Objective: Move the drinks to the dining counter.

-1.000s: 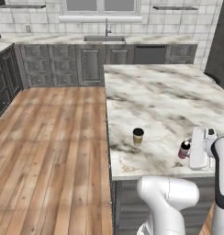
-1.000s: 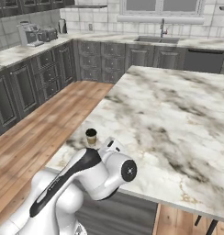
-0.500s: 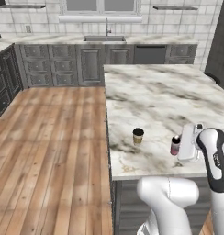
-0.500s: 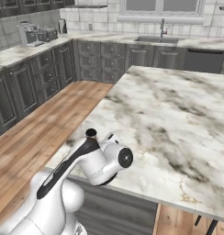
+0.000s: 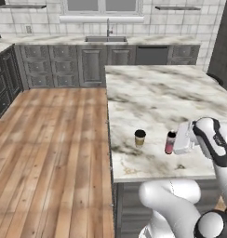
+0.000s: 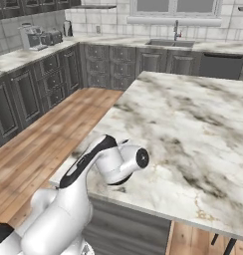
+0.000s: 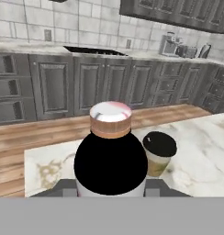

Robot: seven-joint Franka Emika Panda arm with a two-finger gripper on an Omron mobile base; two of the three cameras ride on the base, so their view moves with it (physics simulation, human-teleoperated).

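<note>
On the dining counter (image 5: pixel 157 93), a white marble island, a tan paper coffee cup with a black lid (image 5: pixel 140 138) stands near the front left corner. Just right of it is the slim pink bottle (image 5: pixel 170 142), upright, with my gripper (image 5: pixel 175 141) shut on it from the right. I cannot tell if the bottle touches the top. In the hand view the bottle (image 7: pixel 110 120) sits close up between my gripper's (image 7: pixel 110 186) fingers, the cup (image 7: pixel 159 153) just behind it. In the right base view my arm covers both drinks on the counter (image 6: pixel 193 124).
Dark grey wall cabinets with a sink and tap (image 5: pixel 107 37) run along the back wall. Wooden floor (image 5: pixel 50 139) lies left of the island. A coffee machine (image 6: pixel 31 37) stands on the left wall counter. The island's front edge is close to the drinks.
My gripper has carried the pink bottle leftward along the island's front, closer to the coffee cup. The cup has stayed in place.
</note>
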